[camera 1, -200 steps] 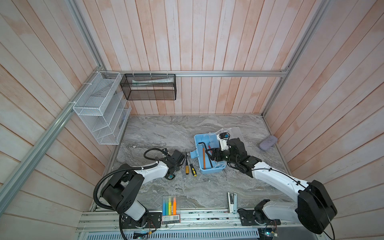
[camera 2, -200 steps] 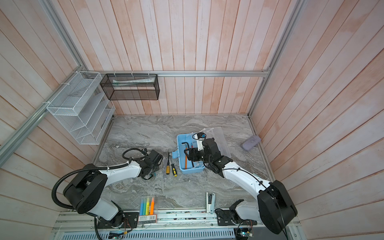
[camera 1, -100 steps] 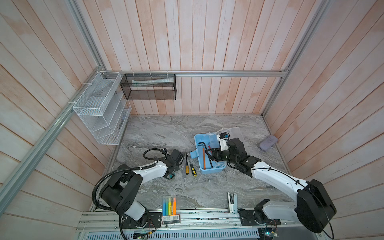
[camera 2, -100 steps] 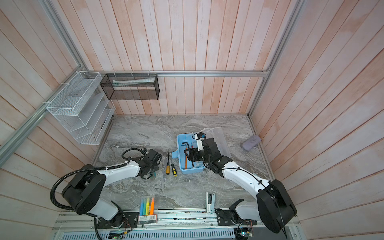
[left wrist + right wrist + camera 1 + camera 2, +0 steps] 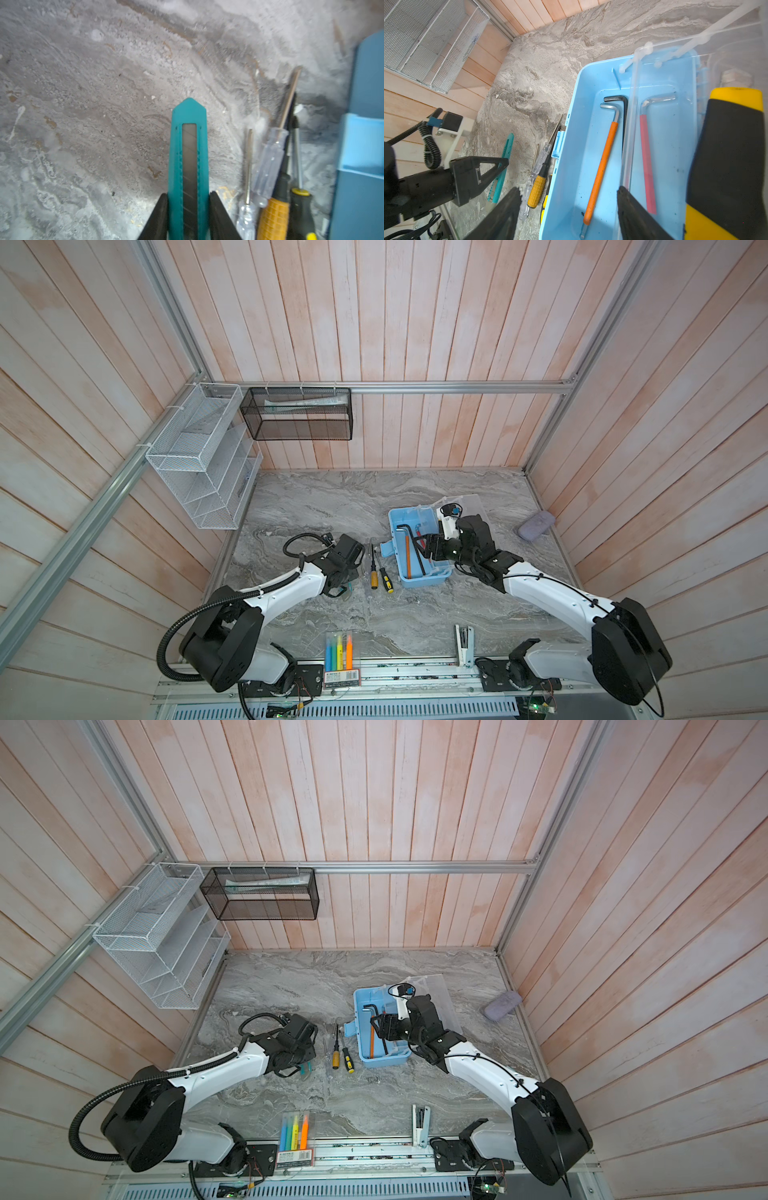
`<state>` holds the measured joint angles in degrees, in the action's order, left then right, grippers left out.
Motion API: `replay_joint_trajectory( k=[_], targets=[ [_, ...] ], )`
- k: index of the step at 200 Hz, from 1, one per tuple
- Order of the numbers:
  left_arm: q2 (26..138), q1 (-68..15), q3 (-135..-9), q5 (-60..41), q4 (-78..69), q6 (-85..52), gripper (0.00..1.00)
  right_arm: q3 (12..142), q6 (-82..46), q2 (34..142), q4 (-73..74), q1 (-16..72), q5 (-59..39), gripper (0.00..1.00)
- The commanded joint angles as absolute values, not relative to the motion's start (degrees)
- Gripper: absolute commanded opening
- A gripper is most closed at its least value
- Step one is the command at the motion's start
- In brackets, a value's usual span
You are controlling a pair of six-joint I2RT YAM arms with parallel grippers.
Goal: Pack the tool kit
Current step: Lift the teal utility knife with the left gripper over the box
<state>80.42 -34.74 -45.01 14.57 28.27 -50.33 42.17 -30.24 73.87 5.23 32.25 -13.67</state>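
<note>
On a grey marble tabletop (image 5: 332,497) walled in wood, the left gripper (image 5: 188,194) pinches a teal utility knife (image 5: 189,145) beside loose screwdrivers (image 5: 375,578). The right gripper (image 5: 568,189) hovers wide-jawed over the open light blue box (image 5: 424,581), which holds hex keys (image 5: 602,162). Next, probably, the knife must cross into the box.

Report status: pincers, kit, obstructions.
Left pincer shut on teal knife. Right pincer open over blue box, hex keys inside. Screwdrivers lie outside, beside box. Clear lid open.

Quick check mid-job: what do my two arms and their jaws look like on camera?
Both arms have white link shells with black joints and bases. The left arm carries a ribbed black conduit; the right arm a thin black cable. Jaws are black and wedge-shaped.
</note>
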Motion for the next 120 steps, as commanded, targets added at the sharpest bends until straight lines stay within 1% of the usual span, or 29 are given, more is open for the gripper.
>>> replay_joint_trajectory(
  k=[1,33,80,120],
  targets=[
    [77.6,-35.8,-49.0,13.0,28.9,-49.9,0.2,43.1,-31.2,72.1,6.6,31.3,-14.9,0.73],
    [78.9,-39.7,-54.5,11.8,25.8,-49.8,0.2,42.6,-31.6,69.8,6.0,29.9,-14.5,0.74],
    [88.2,-44.5,-65.4,8.7,16.3,-47.5,0.2,41.4,-31.6,64.0,3.8,26.6,-11.6,0.74],
    [97.0,-45.6,-77.0,6.5,14.6,-44.6,0.2,40.6,-30.9,58.9,0.9,23.6,-11.0,0.74]
  ],
)
